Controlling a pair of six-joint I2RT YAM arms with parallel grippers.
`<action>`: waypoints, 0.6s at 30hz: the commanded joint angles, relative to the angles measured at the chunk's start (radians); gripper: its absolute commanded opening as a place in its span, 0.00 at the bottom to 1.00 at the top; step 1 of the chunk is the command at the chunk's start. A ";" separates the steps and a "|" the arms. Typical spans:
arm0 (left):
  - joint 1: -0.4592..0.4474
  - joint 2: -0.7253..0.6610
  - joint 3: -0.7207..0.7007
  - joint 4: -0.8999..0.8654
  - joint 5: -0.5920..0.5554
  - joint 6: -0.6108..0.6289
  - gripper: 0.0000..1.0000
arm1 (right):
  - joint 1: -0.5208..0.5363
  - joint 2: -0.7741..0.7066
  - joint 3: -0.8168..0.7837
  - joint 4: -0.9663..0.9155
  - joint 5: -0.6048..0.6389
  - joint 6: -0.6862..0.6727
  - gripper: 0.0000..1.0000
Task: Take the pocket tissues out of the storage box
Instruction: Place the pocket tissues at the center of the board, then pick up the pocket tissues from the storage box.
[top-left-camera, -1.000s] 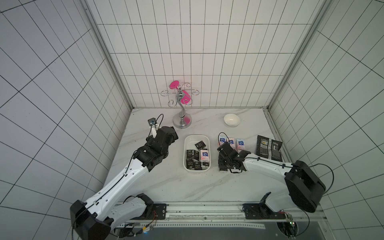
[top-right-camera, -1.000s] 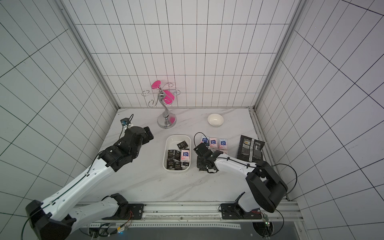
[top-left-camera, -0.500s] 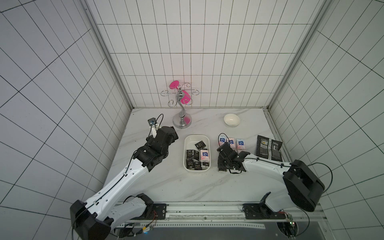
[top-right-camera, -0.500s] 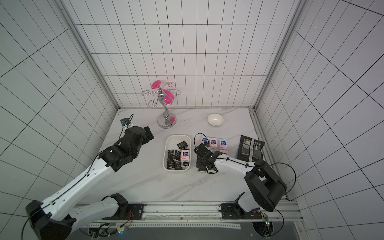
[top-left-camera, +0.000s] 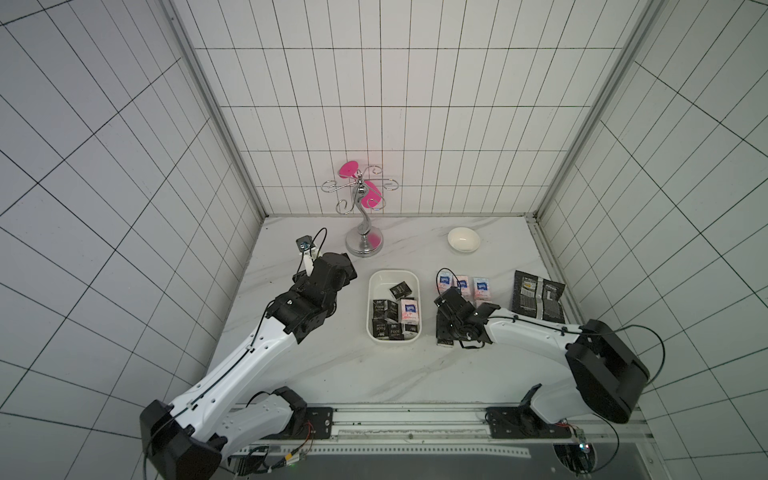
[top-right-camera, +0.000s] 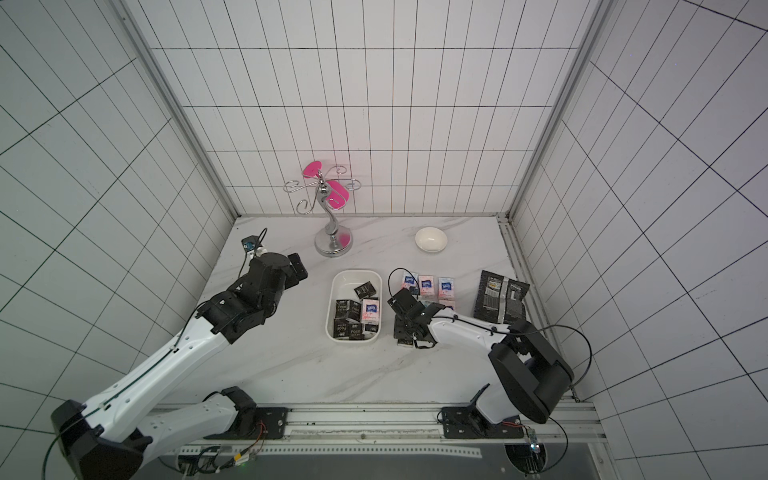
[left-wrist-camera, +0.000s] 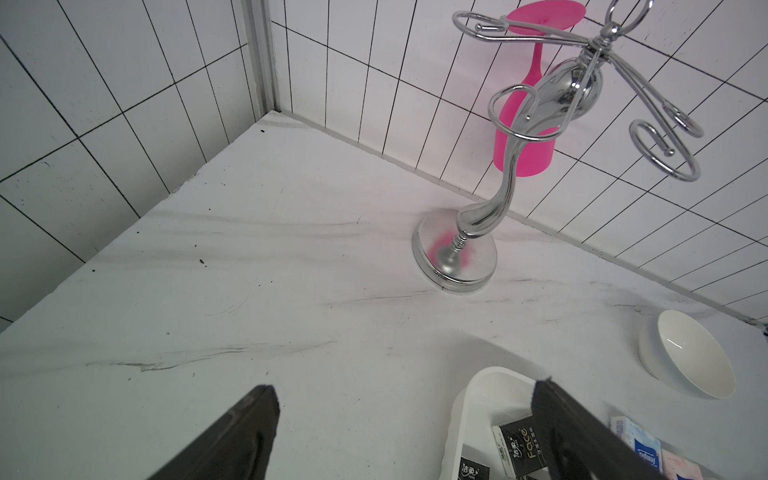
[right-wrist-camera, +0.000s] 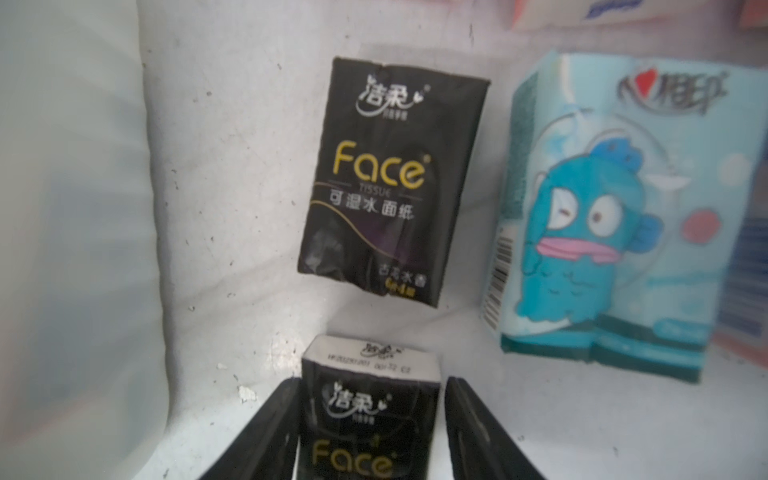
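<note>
The white storage box (top-left-camera: 384, 282) (top-right-camera: 347, 282) holds several pocket tissues: black "Face" packs (top-left-camera: 380, 307) and a pink-white one (top-left-camera: 409, 311). More pink-white packs (top-left-camera: 482, 286) lie on the table to its right. My right gripper (right-wrist-camera: 372, 382) (top-left-camera: 444, 332) points down beside the box, open. A black Face pack (right-wrist-camera: 370, 415) lies between its fingers, with a gap on one side. Past it lie another Face pack (right-wrist-camera: 374, 191) and a teal pack (right-wrist-camera: 615, 216). My left gripper (left-wrist-camera: 403, 386) (top-left-camera: 347, 276) hovers left of the box, open and empty.
A chrome glass stand (top-left-camera: 364, 245) with pink glasses (left-wrist-camera: 523, 137) is at the back, with a small white bowl (top-left-camera: 463, 240) to its right. Black foil pouches (top-left-camera: 538, 301) lie by the right wall. Tiled walls close in three sides of the table.
The right wrist has shifted a touch toward the storage box. The left arm has not moved.
</note>
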 joint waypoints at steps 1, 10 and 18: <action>-0.003 -0.027 0.024 -0.006 -0.006 0.000 0.98 | 0.010 -0.086 0.049 -0.079 0.057 -0.015 0.59; -0.005 -0.031 -0.009 0.005 -0.013 0.001 0.99 | 0.100 -0.059 0.230 -0.128 0.085 -0.065 0.59; -0.006 -0.023 0.005 0.004 -0.002 0.006 0.98 | 0.177 0.170 0.492 -0.149 0.102 -0.130 0.60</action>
